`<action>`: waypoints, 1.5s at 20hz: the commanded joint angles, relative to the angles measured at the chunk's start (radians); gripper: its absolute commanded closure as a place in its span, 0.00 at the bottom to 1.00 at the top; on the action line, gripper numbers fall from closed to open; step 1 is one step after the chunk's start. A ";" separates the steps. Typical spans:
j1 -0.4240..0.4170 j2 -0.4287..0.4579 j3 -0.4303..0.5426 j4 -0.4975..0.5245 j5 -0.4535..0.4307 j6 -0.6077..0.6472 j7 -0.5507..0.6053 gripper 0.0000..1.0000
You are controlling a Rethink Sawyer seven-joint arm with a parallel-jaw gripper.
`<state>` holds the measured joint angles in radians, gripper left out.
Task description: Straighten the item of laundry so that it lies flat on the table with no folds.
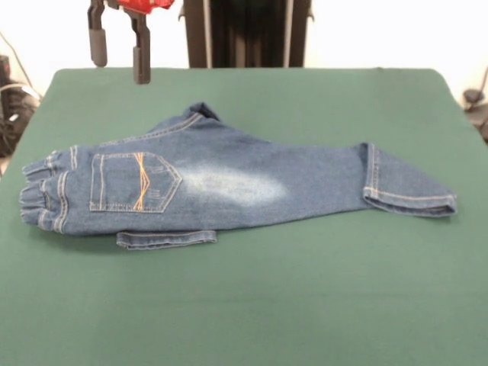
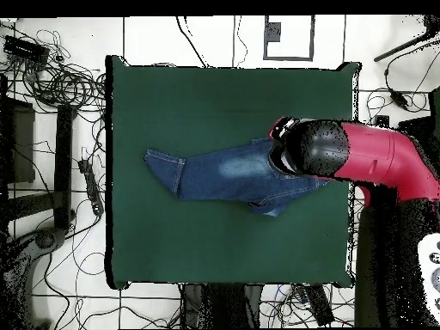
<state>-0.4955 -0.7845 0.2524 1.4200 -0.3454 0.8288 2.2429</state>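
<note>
Pincer [image 1: 120, 59] of mine hangs open and empty, high above the waistband half of the jeans [image 1: 229, 191]. They lie mid-bench, doubled lengthwise, one cuff turned back, a second hem poking out underneath; folds remain. No readable label anywhere.

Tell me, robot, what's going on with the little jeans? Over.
Gripper open, hanging high above the jeans, holding nothing. Jeans folded double, one cuff turned back. Nothing in the way. Over.
</note>
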 commanded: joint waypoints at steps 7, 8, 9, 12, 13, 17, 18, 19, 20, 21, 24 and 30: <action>0.017 0.108 0.111 0.197 -0.041 -0.164 -0.135 0.00; 0.016 0.109 0.112 0.201 -0.045 -0.178 -0.137 0.00; 0.016 0.111 0.112 0.203 -0.046 -0.187 -0.137 0.00; 0.013 0.115 0.113 0.208 -0.061 -0.217 -0.145 0.00; 0.012 0.116 0.116 0.209 -0.066 -0.225 -0.150 0.00; 0.012 0.122 0.119 0.204 -0.087 -0.241 -0.156 0.00; 0.008 0.123 0.121 0.204 -0.088 -0.244 -0.154 0.00; 0.007 0.124 0.122 0.204 -0.090 -0.246 -0.151 0.00; 0.006 0.125 0.123 0.204 -0.091 -0.245 -0.151 0.00; 0.006 0.125 0.124 0.203 -0.094 -0.246 -0.150 0.00; 0.003 0.129 0.130 0.196 -0.101 -0.244 -0.150 0.00; -0.002 0.135 0.133 0.195 -0.118 -0.253 -0.147 0.00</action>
<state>-0.5094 -0.7246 0.2713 1.4911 -0.4319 0.6101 2.2429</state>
